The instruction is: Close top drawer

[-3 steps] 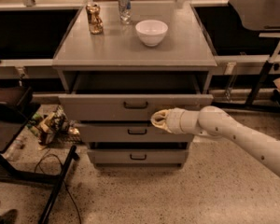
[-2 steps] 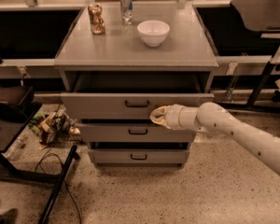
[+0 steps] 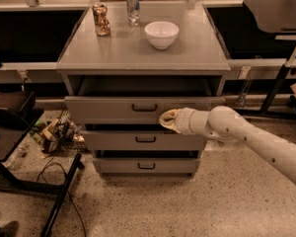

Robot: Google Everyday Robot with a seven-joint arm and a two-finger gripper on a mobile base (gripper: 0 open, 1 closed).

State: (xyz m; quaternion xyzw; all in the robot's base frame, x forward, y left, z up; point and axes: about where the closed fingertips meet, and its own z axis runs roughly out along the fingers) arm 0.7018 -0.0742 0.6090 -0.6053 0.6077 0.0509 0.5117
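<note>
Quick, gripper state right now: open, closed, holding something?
Gripper: at the top drawer front, near its handle; open or closed cannot be told; holding nothing.

Speckled stone floor fills the frame from 4 to 8 o'clock, under dim, warm light. A grey bench stands at the centre. Dark recesses flank it at 10 and 2 o'clock, above a pale rail. At 8 o'clock a black stand rests on the floor, with a loose cable beside it. A heap of clutter lies at 9 o'clock. A dark table stands at 2 o'clock. The gripper is at the centre, below the bench top.
</note>
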